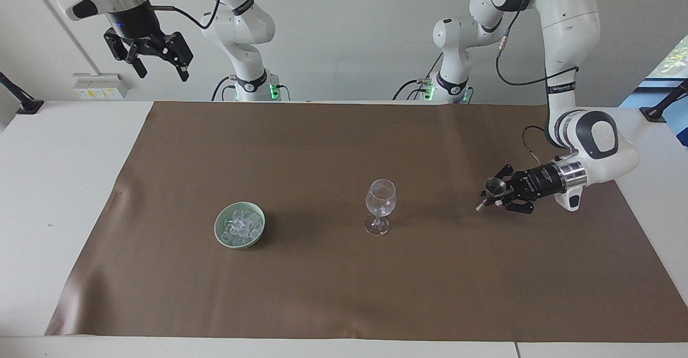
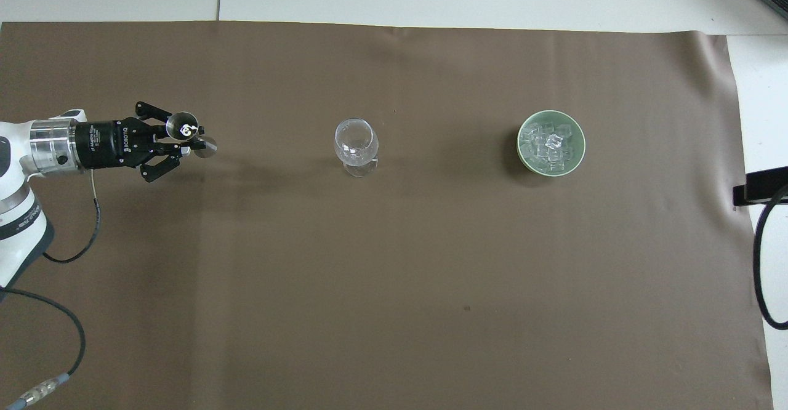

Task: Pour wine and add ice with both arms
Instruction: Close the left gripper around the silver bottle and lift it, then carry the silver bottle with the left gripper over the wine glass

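My left gripper [image 1: 493, 198] [image 2: 188, 141] is shut on a small metal double-ended jigger [image 1: 494, 187] [image 2: 183, 129], held upright a little above the brown mat at the left arm's end of the table. A clear stemmed glass [image 1: 380, 201] [image 2: 355, 144] stands mid-mat, well apart from the jigger. Toward the right arm's end sits a pale green bowl [image 1: 220, 228] [image 2: 522, 154] filled with ice [image 1: 241, 223] [image 2: 550, 144] cubes. The right gripper [image 1: 163, 72] waits open and empty, high above the table edge by its base. Wine is out of view; the jigger's contents are hidden.
The brown mat [image 1: 322, 293] [image 2: 369, 287] covers most of the white table. A black cable [image 2: 74, 244] trails from the left arm's wrist over the mat. A black clamp [image 2: 760, 185] sits at the table edge at the right arm's end.
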Available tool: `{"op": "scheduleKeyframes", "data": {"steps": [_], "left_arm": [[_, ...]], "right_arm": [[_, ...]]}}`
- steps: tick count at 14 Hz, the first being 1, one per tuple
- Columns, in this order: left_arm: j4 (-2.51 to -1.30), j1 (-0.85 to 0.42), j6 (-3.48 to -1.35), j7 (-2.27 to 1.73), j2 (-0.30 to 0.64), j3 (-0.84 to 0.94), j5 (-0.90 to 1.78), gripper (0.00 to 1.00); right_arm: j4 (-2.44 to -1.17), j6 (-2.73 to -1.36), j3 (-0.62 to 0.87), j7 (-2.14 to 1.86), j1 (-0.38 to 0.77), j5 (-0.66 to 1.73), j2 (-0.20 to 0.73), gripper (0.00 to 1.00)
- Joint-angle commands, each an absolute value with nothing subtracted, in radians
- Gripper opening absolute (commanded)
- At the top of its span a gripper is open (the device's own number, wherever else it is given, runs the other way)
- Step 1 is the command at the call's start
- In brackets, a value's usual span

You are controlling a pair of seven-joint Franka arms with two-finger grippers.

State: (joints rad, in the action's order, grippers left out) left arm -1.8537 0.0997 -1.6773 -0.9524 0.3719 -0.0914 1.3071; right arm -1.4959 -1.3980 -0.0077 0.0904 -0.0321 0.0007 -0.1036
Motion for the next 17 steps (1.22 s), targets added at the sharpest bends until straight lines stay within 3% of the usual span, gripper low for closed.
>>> {"op": "scheduleKeyframes", "data": {"steps": [1,10,17], "left_arm": [[-1.884,0.057,-1.7,-0.983,0.313,-0.103,1.312,0.0],[-1.967,-0.096,-1.863,-1.077,0.189,-0.103,1.312,0.0],[-1.98,-0.225,-2.019,-1.161,0.146,-0.103,1.312,0.0]], "right_arm": [[-1.519,-1.417,-0.014,0.095,-0.034,0.021,-0.121,1.0],[-1.519,-1.417,-0.014,0.095,-0.034,0.021,-0.121,1.0],[-1.519,-1.417,-0.014,0.095,-0.034,0.021,-0.121,1.0]]}}
